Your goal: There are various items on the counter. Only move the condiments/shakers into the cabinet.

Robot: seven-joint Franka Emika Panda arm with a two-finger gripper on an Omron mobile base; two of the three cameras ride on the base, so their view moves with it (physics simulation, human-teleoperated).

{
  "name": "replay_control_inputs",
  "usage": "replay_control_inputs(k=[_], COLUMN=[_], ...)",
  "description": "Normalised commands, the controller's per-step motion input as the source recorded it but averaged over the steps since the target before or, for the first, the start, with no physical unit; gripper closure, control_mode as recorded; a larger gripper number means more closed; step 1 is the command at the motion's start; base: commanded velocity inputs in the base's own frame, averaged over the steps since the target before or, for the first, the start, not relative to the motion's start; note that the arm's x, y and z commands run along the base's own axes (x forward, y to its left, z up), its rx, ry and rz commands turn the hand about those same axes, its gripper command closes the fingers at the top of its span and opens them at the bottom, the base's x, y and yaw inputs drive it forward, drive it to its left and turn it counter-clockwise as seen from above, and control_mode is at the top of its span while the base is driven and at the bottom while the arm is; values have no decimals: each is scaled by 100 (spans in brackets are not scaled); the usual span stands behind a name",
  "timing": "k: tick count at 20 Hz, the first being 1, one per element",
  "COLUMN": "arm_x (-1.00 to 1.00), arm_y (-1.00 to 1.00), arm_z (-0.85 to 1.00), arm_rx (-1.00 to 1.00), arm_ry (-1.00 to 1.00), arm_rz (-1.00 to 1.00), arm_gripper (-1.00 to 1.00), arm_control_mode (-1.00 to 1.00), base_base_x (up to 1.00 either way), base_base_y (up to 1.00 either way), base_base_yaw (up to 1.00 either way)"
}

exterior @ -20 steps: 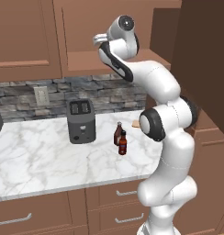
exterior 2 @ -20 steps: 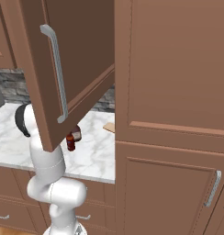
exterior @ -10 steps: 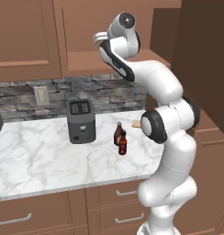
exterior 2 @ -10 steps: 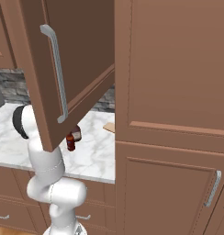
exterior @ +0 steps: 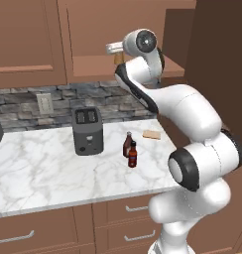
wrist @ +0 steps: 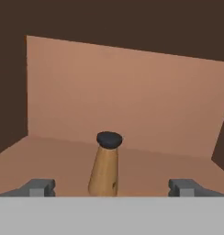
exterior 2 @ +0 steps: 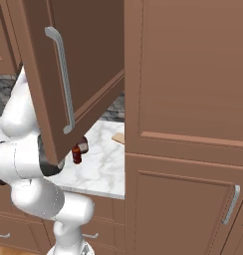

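The tan shaker (wrist: pixel 106 165) with its dark cap stands upright on the wooden shelf (wrist: pixel 45 153) of the cabinet (exterior: pixel 93 67). My gripper (wrist: pixel 111 187) is open, its fingertips (wrist: pixel 38 187) wide apart on either side of the shaker and not touching it. In the left base view the gripper (exterior: pixel 114 49) sits high up at the cabinet opening. On the counter (exterior: pixel 43 163) stand a reddish-brown pale-capped bottle (exterior: pixel 127 144) and, just in front of it, a dark red-labelled bottle (exterior: pixel 133 155). The red-labelled bottle (exterior 2: pixel 76 155) peeks out under the cabinet door.
A dark grey toaster (exterior: pixel 88 130) stands left of the bottles. A flat tan slab (exterior: pixel 151 134) lies to their right near the wall. The open cabinet door (exterior 2: pixel 68 74) swings out over the counter. Drawers with metal handles (exterior: pixel 138 208) run below.
The jaws have spread wide and let go of the tan shaker, which now stands free on the shelf. The arm has moved noticeably.
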Motion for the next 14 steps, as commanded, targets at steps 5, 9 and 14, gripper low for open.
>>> replay_control_inputs(k=[5,9,14], arm_x=[-100,-100,-100], arm_y=[4,23,42], arm_z=[-83,-93,-90], arm_rx=[-2,-6,-4], arm_ry=[-3,0,0], arm_rz=[-26,-30,-38], arm_gripper=[-100,-100,-100], arm_control_mode=[-100,-100,-100], base_base_x=[0,0,0], base_base_y=[0,0,0], base_base_yaw=[0,0,0])
